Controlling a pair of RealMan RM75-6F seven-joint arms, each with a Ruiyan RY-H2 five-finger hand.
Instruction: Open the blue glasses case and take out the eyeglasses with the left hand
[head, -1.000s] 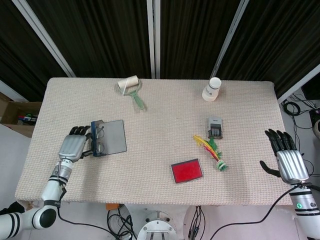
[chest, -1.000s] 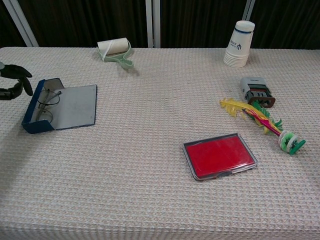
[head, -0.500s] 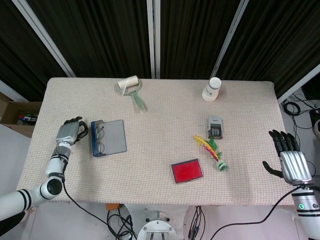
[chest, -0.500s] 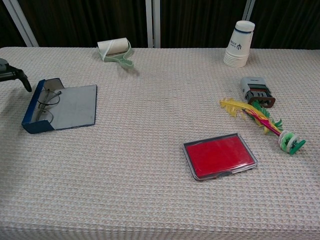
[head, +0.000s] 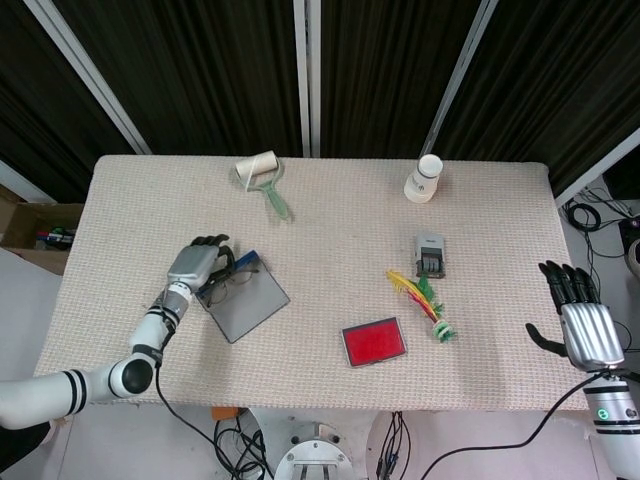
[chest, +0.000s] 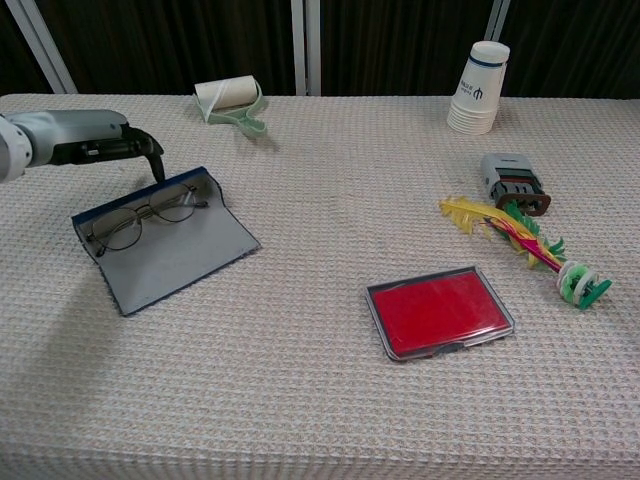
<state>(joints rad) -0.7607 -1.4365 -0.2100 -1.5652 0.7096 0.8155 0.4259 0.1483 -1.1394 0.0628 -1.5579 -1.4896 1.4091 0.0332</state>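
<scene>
The blue glasses case (head: 244, 300) (chest: 170, 245) lies open and flat on the left part of the table, turned askew, grey lining up. The thin-framed eyeglasses (head: 229, 283) (chest: 140, 213) rest inside along its far blue rim. My left hand (head: 198, 263) (chest: 88, 138) hovers at that far rim, dark fingertips (chest: 153, 158) bent down at the case's back corner, nothing held between them. My right hand (head: 583, 322) shows only in the head view, beyond the table's right edge, fingers spread and empty.
A lint roller (head: 262, 175) (chest: 232, 100) lies at the back left and a paper cup stack (head: 424, 178) (chest: 478, 88) at the back right. A grey stamp (head: 430, 254) (chest: 512, 180), a feather shuttlecock (head: 422, 298) (chest: 520, 243) and a red flat box (head: 374, 341) (chest: 440, 311) sit right of centre.
The open case has slid right toward the table's middle and rotated, glasses still inside. My left hand came from the case's left side to its far rim. The right hand stayed put.
</scene>
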